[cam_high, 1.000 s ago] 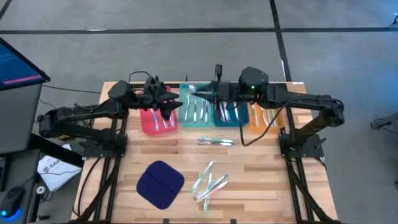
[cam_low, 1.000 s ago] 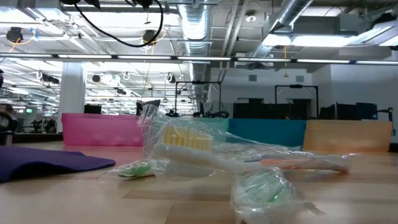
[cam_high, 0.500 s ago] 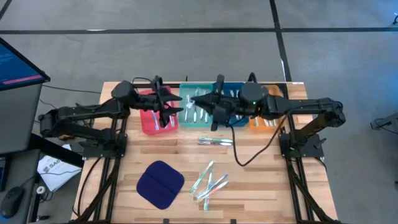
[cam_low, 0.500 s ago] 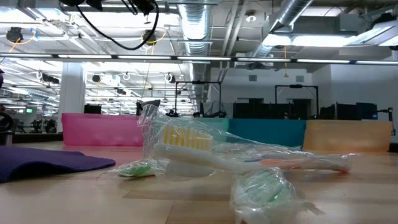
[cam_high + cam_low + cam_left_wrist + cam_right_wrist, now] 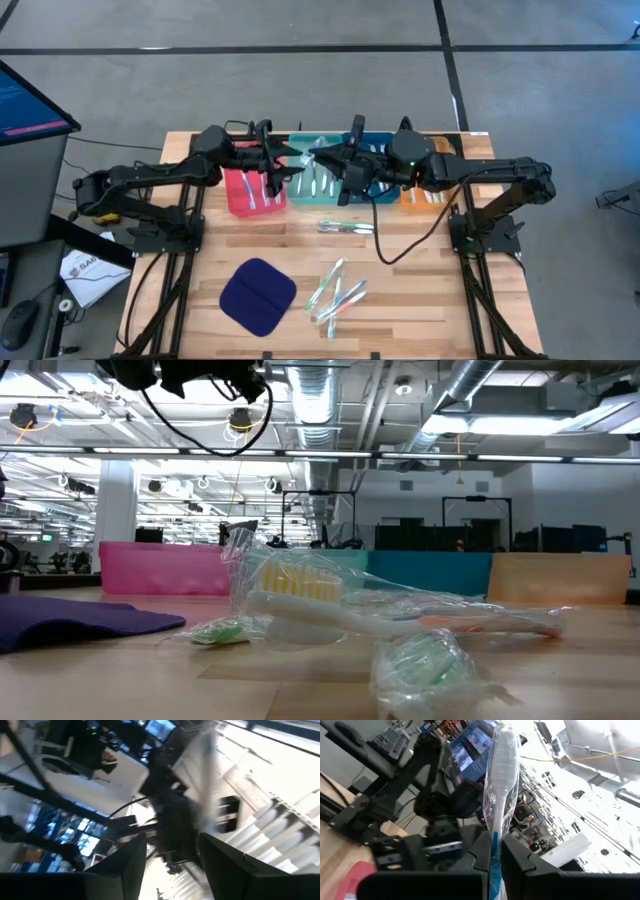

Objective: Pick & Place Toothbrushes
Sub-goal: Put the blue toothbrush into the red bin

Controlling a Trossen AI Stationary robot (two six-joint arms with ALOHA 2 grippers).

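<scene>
toothbrushes point(image 5: 336, 292): wrapped, loose cluster front of table | one point(image 5: 501, 775) upright, blue-accented, in closed jaws

overhead camera looks down at a slant; low camera sits level beside wrapped toothbrushes point(image 5: 330, 605); both share the pink plastic tray point(image 5: 250, 190).

Black jointed arms point(image 5: 150, 180); dangling cables

Premises are a large open-plan robotics lab or industrial workspace. Evidence: exposed ceiling ducts point(image 5: 318, 405) and pipes, long rows of strip lights, ranks of workstations with monitors point(image 5: 500, 538) beyond the wooden table point(image 5: 420, 300), a bare concrete floor point(image 5: 300, 90) marked with dark lines, and a computer screen point(image 5: 25, 105) beside the rig.
</scene>
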